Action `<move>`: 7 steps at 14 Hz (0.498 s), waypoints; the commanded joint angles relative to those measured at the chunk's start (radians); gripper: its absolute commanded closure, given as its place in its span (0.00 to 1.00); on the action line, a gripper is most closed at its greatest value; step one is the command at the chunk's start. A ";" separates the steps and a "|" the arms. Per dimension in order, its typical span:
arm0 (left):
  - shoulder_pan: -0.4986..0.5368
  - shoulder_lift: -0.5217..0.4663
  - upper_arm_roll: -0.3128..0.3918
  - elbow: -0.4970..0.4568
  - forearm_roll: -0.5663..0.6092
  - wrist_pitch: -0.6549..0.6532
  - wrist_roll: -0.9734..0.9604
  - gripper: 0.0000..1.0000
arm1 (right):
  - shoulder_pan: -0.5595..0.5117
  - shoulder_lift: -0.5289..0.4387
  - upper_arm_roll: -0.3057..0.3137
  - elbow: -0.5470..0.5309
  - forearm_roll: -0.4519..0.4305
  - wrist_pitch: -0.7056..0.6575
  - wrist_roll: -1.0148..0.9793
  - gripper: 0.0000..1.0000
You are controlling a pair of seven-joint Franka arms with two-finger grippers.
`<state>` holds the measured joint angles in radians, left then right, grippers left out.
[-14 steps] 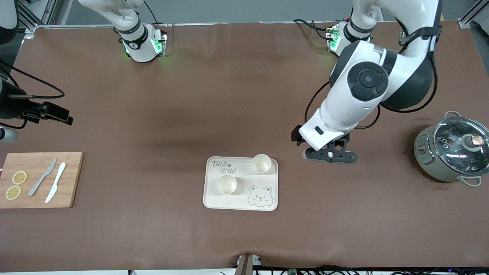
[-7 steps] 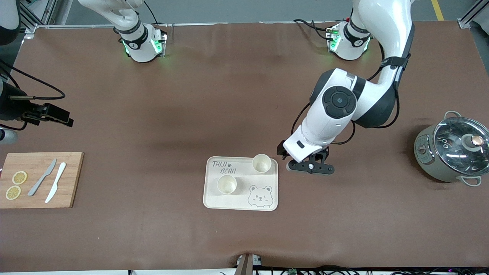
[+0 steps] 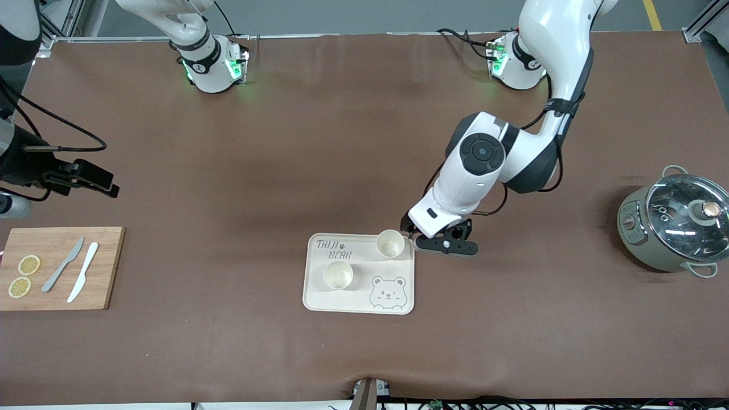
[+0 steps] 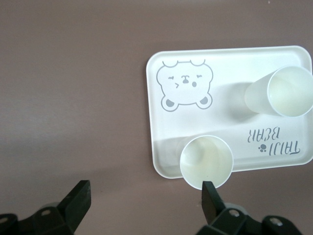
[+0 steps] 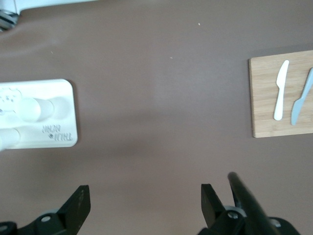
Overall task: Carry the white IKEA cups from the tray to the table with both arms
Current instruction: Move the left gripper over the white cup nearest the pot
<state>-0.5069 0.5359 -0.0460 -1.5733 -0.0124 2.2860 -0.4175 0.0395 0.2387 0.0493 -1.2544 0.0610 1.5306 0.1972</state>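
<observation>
2 cups (image 3: 390, 244) on tray (image 3: 359, 300), left hand (image 3: 444, 245) open beside

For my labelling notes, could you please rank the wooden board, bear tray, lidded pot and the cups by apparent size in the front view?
1. Rectangular wooden cutting board
2. Cream bear-printed tray, close to it
3. Grey-green glass-lidded pot
4. Two small white tumbler cups, alike

Left arm (image 3: 561, 40): glossy white shell, black joint bands, round black joint cap, black cable strapped alongside. Right arm (image 3: 188, 28): matching white links. Both bases carry green indicator lights. Grippers are matte black.
</observation>
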 commanded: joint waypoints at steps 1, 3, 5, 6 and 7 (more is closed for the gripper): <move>-0.016 0.025 0.006 -0.011 -0.007 0.049 -0.024 0.00 | 0.043 -0.003 -0.003 -0.019 0.016 0.043 0.074 0.00; -0.031 0.056 0.006 -0.011 -0.004 0.088 -0.049 0.00 | 0.060 0.020 -0.003 -0.019 0.014 0.069 0.103 0.00; -0.051 0.085 0.009 -0.007 0.011 0.093 -0.052 0.00 | 0.091 0.050 -0.003 -0.019 0.014 0.111 0.183 0.00; -0.057 0.099 0.011 -0.004 0.025 0.093 -0.056 0.00 | 0.112 0.065 -0.003 -0.019 0.013 0.137 0.217 0.00; -0.064 0.108 0.011 0.002 0.044 0.093 -0.066 0.00 | 0.129 0.080 -0.005 -0.020 0.011 0.164 0.240 0.00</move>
<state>-0.5501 0.6252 -0.0457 -1.5846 -0.0062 2.3674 -0.4528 0.1316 0.2925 0.0522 -1.2773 0.0611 1.6554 0.3743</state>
